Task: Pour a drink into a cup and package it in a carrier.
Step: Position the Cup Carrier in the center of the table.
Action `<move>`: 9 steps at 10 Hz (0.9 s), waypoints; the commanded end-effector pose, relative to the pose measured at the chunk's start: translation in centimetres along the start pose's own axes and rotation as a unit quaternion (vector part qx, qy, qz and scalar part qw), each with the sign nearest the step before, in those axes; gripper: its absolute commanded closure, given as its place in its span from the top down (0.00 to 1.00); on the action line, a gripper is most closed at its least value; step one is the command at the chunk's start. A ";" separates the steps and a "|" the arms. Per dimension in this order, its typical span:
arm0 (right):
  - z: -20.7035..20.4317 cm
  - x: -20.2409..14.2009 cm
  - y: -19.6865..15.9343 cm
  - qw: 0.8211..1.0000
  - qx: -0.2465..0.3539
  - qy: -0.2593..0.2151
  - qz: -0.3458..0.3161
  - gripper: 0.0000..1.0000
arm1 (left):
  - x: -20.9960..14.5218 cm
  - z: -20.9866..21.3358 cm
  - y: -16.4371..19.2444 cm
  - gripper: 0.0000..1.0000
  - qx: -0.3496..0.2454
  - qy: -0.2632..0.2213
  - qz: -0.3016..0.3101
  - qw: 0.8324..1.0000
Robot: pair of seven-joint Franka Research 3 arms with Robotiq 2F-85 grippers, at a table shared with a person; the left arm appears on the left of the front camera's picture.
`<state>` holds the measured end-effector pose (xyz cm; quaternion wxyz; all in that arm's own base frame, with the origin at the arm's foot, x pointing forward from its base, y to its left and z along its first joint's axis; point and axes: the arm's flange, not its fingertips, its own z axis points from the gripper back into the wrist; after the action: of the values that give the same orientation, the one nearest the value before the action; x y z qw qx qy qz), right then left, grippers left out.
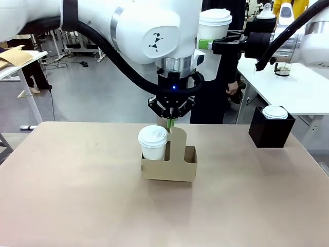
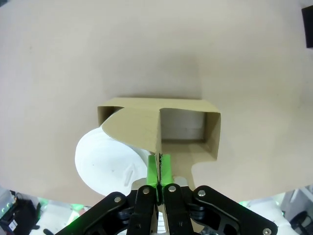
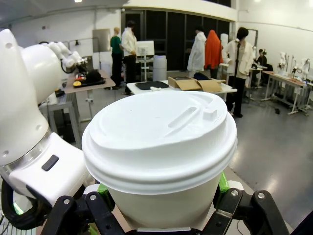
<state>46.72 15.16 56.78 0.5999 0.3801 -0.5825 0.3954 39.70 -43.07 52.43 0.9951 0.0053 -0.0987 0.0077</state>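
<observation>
The brown cardboard carrier (image 1: 175, 170) hangs a little above the middle of the tan table. A white lidded cup (image 1: 153, 142) sits in its left slot; the right slot is empty. My left gripper (image 1: 170, 123) points straight down and is shut on the top of the carrier's handle tab (image 1: 177, 141). In the left wrist view the green pads of that gripper (image 2: 159, 169) pinch the tab above the carrier (image 2: 142, 127) and the cup (image 2: 105, 161). High at the right, my right gripper (image 1: 211, 43) is shut on another white lidded cup (image 1: 215, 23), which looms large in the right wrist view (image 3: 161, 142). The drink is hidden.
A black box (image 1: 270, 133) stands at the table's far right with a small white lidded cup (image 1: 275, 112) on top. A person's hand (image 1: 234, 87) shows behind the arms. A white table (image 1: 298, 87) lies beyond. Bare tabletop (image 1: 77, 195) surrounds the carrier.
</observation>
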 end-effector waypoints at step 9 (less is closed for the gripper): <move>-0.1 0.4 0.1 1.000 -0.002 -0.004 0.005 0.87 | -0.9 -4.5 1.4 0.02 -0.019 0.014 0.017 1.000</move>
<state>46.72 15.16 56.79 0.5999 0.3801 -0.5825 0.3954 40.42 -42.70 49.57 0.9954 0.0017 -0.0930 0.0224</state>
